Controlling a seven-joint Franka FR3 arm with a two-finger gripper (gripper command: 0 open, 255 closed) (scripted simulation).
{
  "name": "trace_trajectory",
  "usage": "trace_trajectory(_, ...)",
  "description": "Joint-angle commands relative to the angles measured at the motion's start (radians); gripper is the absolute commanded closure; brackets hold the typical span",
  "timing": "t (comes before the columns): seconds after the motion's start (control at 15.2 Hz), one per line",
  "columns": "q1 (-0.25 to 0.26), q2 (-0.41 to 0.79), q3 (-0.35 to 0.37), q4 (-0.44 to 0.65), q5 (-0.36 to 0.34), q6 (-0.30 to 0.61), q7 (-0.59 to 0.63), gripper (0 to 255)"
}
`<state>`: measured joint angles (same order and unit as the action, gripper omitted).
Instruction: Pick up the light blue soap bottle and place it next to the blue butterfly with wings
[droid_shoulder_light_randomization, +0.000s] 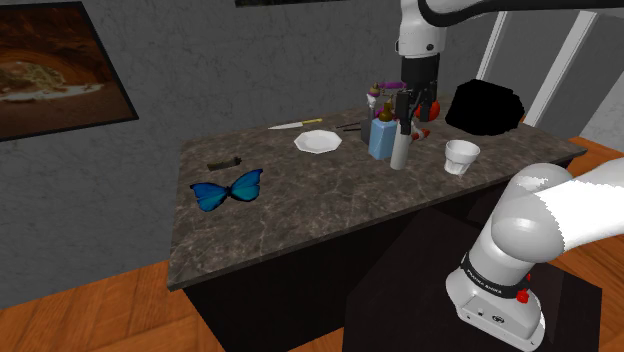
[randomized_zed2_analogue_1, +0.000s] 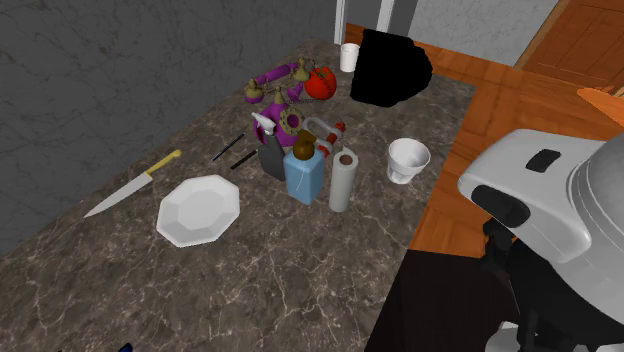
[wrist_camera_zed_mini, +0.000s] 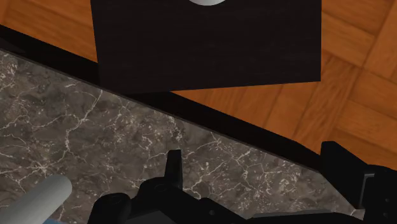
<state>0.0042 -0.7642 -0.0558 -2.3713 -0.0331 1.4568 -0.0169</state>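
The light blue soap bottle (droid_shoulder_light_randomization: 382, 136) (randomized_zed2_analogue_1: 304, 176) stands upright with a brown cap at the far side of the dark marble counter (droid_shoulder_light_randomization: 330, 205), in a tight cluster of bottles. A white cylinder (droid_shoulder_light_randomization: 401, 150) (randomized_zed2_analogue_1: 343, 181) stands right beside it. The blue butterfly (droid_shoulder_light_randomization: 228, 189) lies flat with spread wings toward the shoulder view's left, well apart from the bottle. My black gripper (droid_shoulder_light_randomization: 412, 104) (wrist_camera_zed_mini: 257, 164) hangs off to the side of the cluster, pointing down, open with nothing between its fingers. In the wrist view a grey rounded cylinder (wrist_camera_zed_mini: 37, 198) lies beside the fingers.
A white plate (droid_shoulder_light_randomization: 318, 141) (randomized_zed2_analogue_1: 199, 210) and a knife (droid_shoulder_light_randomization: 293, 125) (randomized_zed2_analogue_1: 130, 185) lie between butterfly and bottles. A white cup (droid_shoulder_light_randomization: 461, 157) (randomized_zed2_analogue_1: 408, 160) and a black lump (droid_shoulder_light_randomization: 484, 106) stand nearby. A grey spray bottle (randomized_zed2_analogue_1: 270, 150) and purple and red items (randomized_zed2_analogue_1: 300, 85) crowd behind the soap bottle.
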Motion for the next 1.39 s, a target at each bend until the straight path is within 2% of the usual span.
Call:
trace_trajectory(0.0,0.000,0.000,0.000,0.000,0.000,0.000,0.000,0)
trace_trajectory(0.4,-0.031,0.131,-0.105,0.036,-0.074,0.128,-0.115,0)
trace_trajectory(0.73,-0.048,0.263,-0.190,0.100,-0.106,0.229,-0.209,0)
trace_trajectory(1.06,-0.058,0.414,-0.270,0.193,-0.105,0.316,-0.308,0)
trace_trajectory(1.32,-0.065,0.547,-0.330,0.290,-0.077,0.372,-0.393,0)
